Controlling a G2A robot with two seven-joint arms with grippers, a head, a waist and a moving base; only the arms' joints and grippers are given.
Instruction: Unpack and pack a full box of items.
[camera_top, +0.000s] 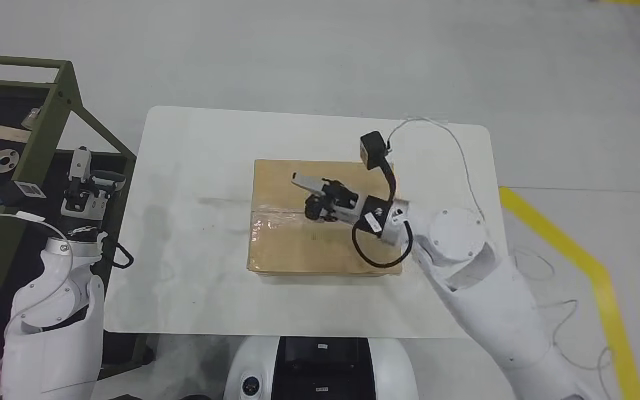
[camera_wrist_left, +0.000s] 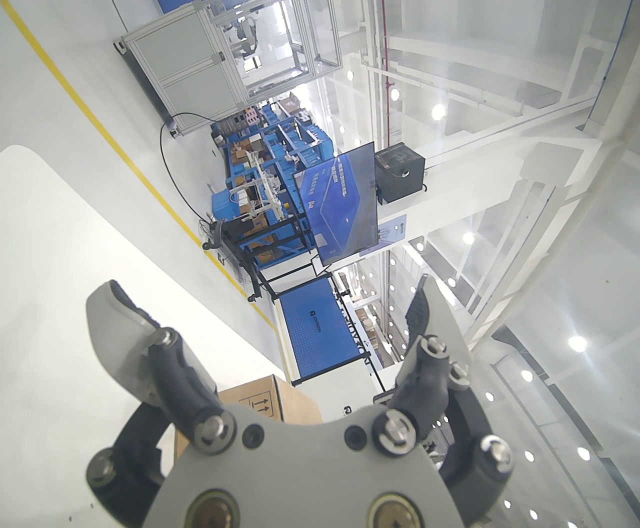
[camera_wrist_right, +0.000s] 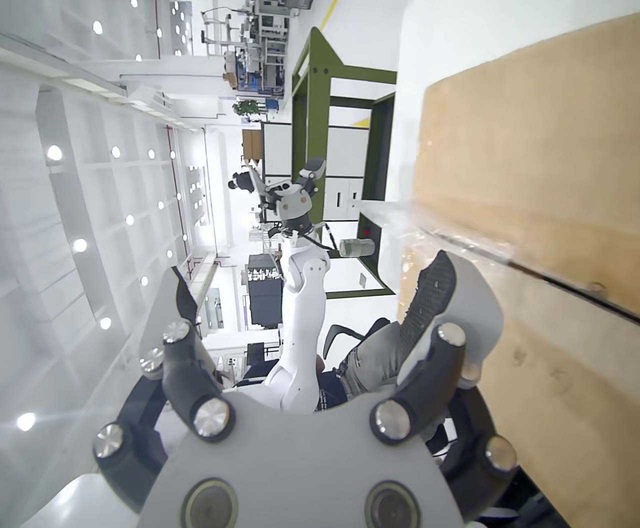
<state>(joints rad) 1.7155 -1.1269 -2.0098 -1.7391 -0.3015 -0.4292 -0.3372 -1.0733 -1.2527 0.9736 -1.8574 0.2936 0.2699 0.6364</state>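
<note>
Cardboard box (camera_top: 285, 245), closed and sealed with clear tape (camera_wrist_right: 480, 245) along its top seam, sits at the middle of the white table (camera_top: 190, 200) in front of the robot. The right gripper (camera_top: 310, 195) hangs over the box's top with its jaws spread wide and nothing between them. In the right wrist view, one dark ribbed fingertip (camera_wrist_right: 435, 280) lies close to the taped seam, though contact cannot be judged. At the table's left edge the left gripper (camera_top: 92, 172) stands raised and pointing away from the robot, well apart from the box, its jaws also wide and empty. Beyond it, off the table's far left corner, stands a green metal rack (camera_top: 60, 100). A yellow line (camera_top: 570, 250) marks the floor to the right.
</note>
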